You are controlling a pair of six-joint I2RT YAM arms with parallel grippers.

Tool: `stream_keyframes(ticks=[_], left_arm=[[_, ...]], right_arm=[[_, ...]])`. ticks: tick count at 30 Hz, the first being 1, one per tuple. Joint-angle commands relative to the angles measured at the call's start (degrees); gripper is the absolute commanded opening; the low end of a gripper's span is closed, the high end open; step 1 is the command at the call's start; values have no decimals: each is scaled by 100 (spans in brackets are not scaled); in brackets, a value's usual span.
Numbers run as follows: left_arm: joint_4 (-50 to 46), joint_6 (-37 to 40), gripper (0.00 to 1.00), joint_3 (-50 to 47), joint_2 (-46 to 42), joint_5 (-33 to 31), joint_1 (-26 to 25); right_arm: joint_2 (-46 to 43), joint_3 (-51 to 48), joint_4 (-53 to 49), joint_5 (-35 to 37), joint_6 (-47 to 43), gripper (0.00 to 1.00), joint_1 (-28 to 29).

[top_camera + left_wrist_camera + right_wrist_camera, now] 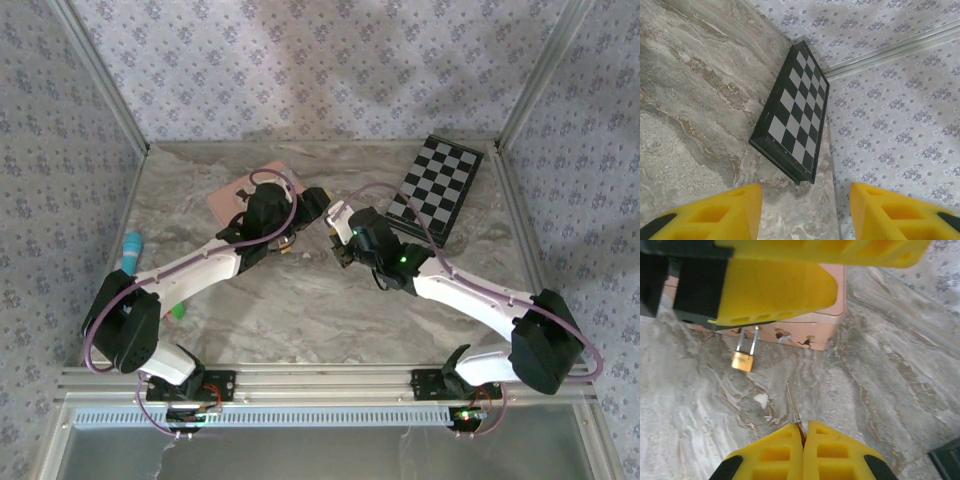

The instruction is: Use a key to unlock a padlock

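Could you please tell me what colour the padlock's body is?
The padlock is brass-gold; it shows best in the right wrist view.

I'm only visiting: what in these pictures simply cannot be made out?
1. Right wrist view: the shackle top of the padlock, hidden behind a finger of the left gripper.
2. Right wrist view: the head of the key, buried in the right gripper; just the blade sticks out.
3. Right wrist view: most of the lid of the pink box, covered by that finger.
4. Right wrist view: the padlock keyhole, too small.

The padlock point(743, 361) shackle's top is hidden behind a yellow finger point(775, 292).
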Motion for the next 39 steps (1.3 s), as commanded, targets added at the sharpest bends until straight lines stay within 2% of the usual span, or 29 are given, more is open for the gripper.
stream_keyframes(ticks=[1,9,18,24,33,36,37,39], left_arm=[[-22,-311,48,4,41,-90,-52],[322,-802,44,-68,276,-1,-227],[385,-890,38,16,414,42,-288],[428,-916,27,81,484,57,-299],[378,-929,0,125,538,79,-314],[349,-850,0,126,543,12,-292],[357,-827,0,116,538,-14,-279],[393,-653,0,108,538,-84,-240]], right_arm=[[-87,16,188,676,-185,0,29],[-213,-263,630,443,68,0,-114],[-287,-405,967,228,150,0,-181],[-292,-452,1037,149,167,0,-181],[-306,-442,1074,112,151,0,-181],[-375,-456,1068,87,132,0,-185],[-401,-463,1056,31,160,4,-197],[-520,-477,907,-339,302,21,-293]])
